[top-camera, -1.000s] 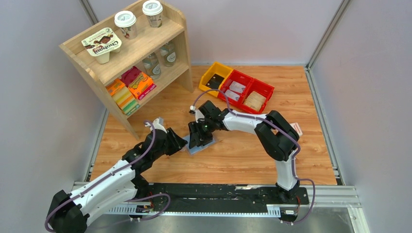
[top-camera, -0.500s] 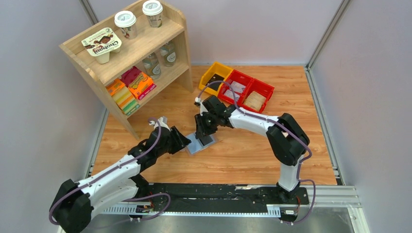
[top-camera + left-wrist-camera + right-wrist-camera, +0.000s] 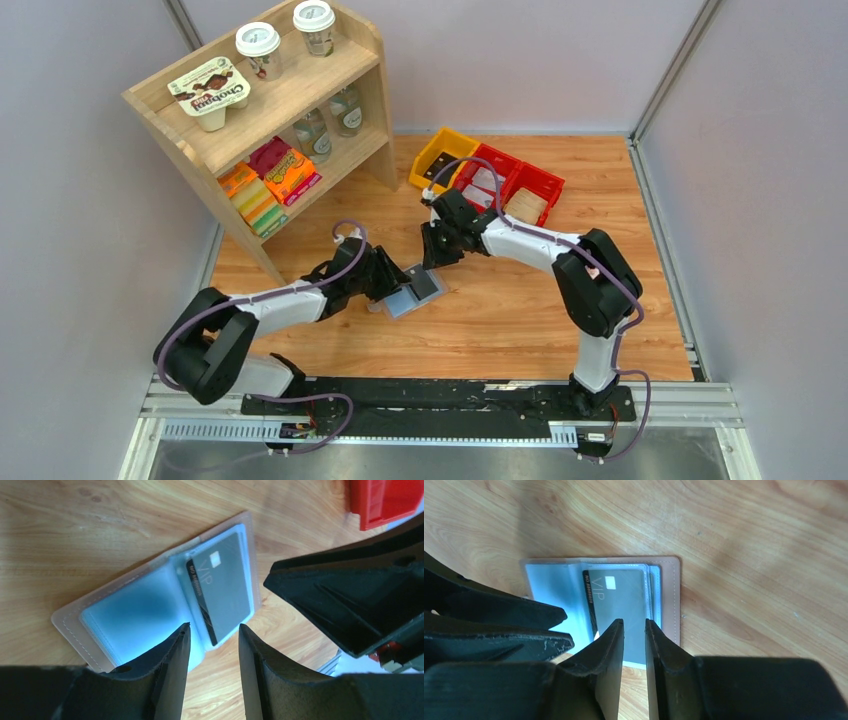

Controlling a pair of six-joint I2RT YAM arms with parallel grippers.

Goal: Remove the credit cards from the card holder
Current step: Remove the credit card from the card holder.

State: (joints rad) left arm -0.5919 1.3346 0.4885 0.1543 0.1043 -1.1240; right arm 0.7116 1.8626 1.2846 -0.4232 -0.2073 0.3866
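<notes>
The card holder (image 3: 402, 301) lies open and flat on the wooden table, a blue-grey sleeve with a tan stitched border. It also shows in the left wrist view (image 3: 135, 612) and the right wrist view (image 3: 551, 582). A dark grey credit card (image 3: 225, 590) marked VIP, with a black stripe, sits in its right panel, also seen from the right wrist (image 3: 621, 597). My left gripper (image 3: 213, 628) is open and empty, its tips just over the holder's near edge at the fold. My right gripper (image 3: 634, 623) is narrowly open and empty above the card's edge.
A yellow bin (image 3: 455, 143) and two red bins (image 3: 535, 180) stand at the back, with pale and brownish cards (image 3: 524, 207) inside. A wooden shelf (image 3: 270, 110) with cups and packets stands at the back left. The two grippers (image 3: 410, 268) are close together over the holder.
My right gripper has moved low over the holder to the card's edge. My left arm has reached right, bringing its gripper to the holder's left side.
</notes>
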